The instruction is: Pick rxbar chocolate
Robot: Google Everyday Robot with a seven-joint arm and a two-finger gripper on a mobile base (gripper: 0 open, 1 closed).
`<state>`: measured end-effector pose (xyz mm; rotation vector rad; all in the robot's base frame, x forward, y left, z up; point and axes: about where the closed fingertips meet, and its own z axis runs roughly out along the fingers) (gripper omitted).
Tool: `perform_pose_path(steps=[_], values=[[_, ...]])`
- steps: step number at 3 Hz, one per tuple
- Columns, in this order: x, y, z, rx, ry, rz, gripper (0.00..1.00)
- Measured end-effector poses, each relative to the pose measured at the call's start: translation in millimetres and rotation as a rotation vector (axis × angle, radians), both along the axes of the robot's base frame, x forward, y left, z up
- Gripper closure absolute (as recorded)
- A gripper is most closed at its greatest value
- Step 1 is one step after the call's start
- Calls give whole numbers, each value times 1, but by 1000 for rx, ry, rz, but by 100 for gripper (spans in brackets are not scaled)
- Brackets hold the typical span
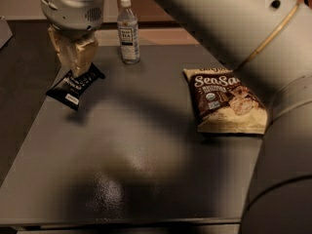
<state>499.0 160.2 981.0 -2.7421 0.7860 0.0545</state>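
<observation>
Gripper (74, 70) with cream fingers sits left of the clear plastic bottle (128, 30) with a white cap. It pinches the middle of the flat black rxbar chocolate wrapper (68, 89), which tilts down. Right of the bottle lies a brown-and-cream chip bag (226, 101) reading "Sea Sa".

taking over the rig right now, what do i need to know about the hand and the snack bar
Hand: above the far left of the table, fingers closed on the black snack bar.
Snack bar: tilted in the hand and well clear of the table, with its shadow below it.
Done: the grasp is made and the lift is well under way.
Left: check that the grip holds.
Nearby: chip bag at right, bottle at the back. Neither is touched.
</observation>
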Motion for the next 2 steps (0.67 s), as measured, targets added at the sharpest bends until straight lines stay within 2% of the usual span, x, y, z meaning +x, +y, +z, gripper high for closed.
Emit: perform_pose_path(steps=[1, 2], values=[[17, 2, 45, 91, -89, -20, 100], [20, 7, 47, 114, -104, -21, 100]])
